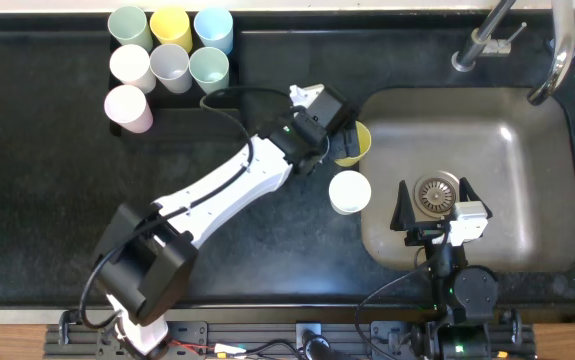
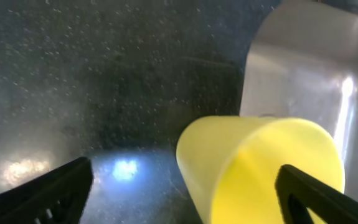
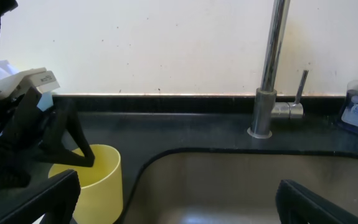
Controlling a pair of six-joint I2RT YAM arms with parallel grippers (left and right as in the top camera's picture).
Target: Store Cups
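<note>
— Where's the yellow cup (image 1: 357,146)?
— Upright on the bench (image 1: 47,200), at the sink's (image 1: 527,130) left rim, its wall between the left hand's (image 2: 185,186) widely spread fingers.
— And the white cup (image 1: 349,191)?
— Just beside it, nearer the arms' bases.
— The right hand (image 1: 434,203)?
— Spread open too, over the sink.

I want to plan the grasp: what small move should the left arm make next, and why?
Probably close the left gripper: its fingers are open on both sides of the wall of the yellow cup, which stands on the counter beside the sink.
</note>
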